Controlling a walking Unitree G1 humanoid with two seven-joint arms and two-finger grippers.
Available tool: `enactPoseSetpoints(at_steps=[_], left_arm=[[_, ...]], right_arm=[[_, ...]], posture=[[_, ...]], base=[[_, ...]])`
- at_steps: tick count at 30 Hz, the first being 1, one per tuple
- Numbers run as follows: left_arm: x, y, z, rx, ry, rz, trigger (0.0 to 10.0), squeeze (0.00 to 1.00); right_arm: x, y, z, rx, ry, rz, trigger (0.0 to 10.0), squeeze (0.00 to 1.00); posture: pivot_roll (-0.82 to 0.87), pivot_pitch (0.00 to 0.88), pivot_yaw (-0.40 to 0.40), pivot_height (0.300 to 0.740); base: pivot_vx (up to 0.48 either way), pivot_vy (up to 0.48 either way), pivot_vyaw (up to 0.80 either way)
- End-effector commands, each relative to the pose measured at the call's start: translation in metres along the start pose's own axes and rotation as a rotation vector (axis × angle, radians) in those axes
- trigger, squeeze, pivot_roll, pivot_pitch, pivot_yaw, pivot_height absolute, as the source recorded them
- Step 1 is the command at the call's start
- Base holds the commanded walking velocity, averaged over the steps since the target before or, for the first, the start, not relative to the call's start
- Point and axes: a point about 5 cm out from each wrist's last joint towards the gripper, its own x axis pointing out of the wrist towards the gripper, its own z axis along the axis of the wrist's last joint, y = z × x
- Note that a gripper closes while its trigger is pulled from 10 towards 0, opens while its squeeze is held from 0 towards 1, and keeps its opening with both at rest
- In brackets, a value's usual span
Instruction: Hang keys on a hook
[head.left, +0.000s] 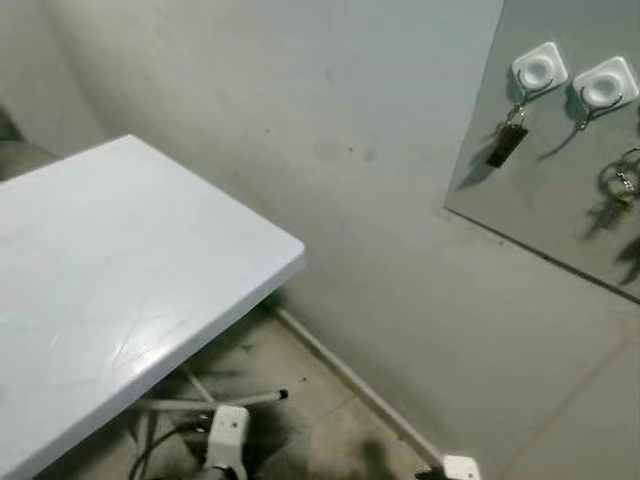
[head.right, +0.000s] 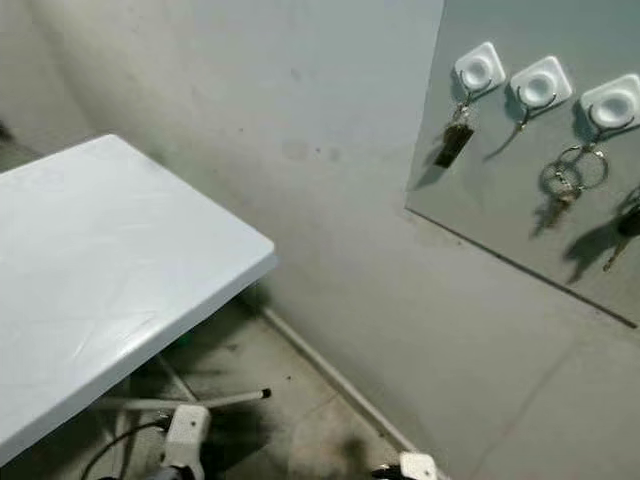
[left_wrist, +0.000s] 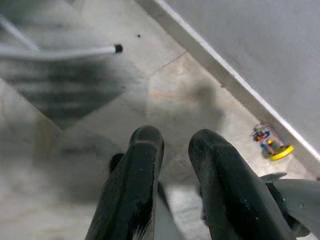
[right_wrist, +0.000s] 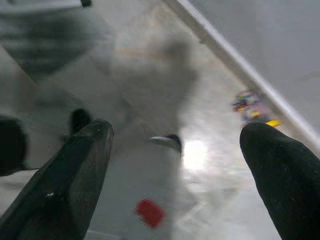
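Note:
A grey board (head.right: 500, 200) on the wall carries three white square hooks. The first hook (head.right: 478, 70) holds a dark key fob (head.right: 455, 140). Nothing hangs on the middle hook (head.right: 540, 85). A ring of keys (head.right: 565, 180) hangs from the third hook (head.right: 612, 100). Both arms hang low over the floor. In the left wrist view my left gripper (left_wrist: 175, 145) has its black fingers close together with nothing between them. In the right wrist view my right gripper (right_wrist: 175, 130) is wide open and empty.
A white table (head.left: 120, 280) fills the left side, with its metal legs (head.left: 210, 402) on the tiled floor beneath. A pale baseboard (head.left: 340, 375) runs along the wall. A small colourful toy (left_wrist: 270, 142) and a red object (right_wrist: 150, 212) lie on the floor.

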Motion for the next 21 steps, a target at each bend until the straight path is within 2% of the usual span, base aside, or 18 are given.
enactPoseSetpoints(at_steps=[1, 21], left_arm=[[-0.0037, 0.0134, -0.0009, 0.011, 0.008, 0.036, 10.0, 0.0], [-0.0037, 0.0159, -0.0016, -0.001, 0.034, 0.061, 10.0, 0.0]], right_arm=[[0.0035, 0.0132, 0.0066, 0.005, -0.018, 0.037, 10.0, 0.0], [0.004, 0.0141, 0.009, 0.015, -0.029, 0.04, 10.0, 0.0]], posture=[[-0.13, 0.0, 0.022, 0.74], [-0.12, 0.0, 0.021, 0.74]], base=[[0.0, 0.0, 0.8], [0.0, 0.0, 0.8]])
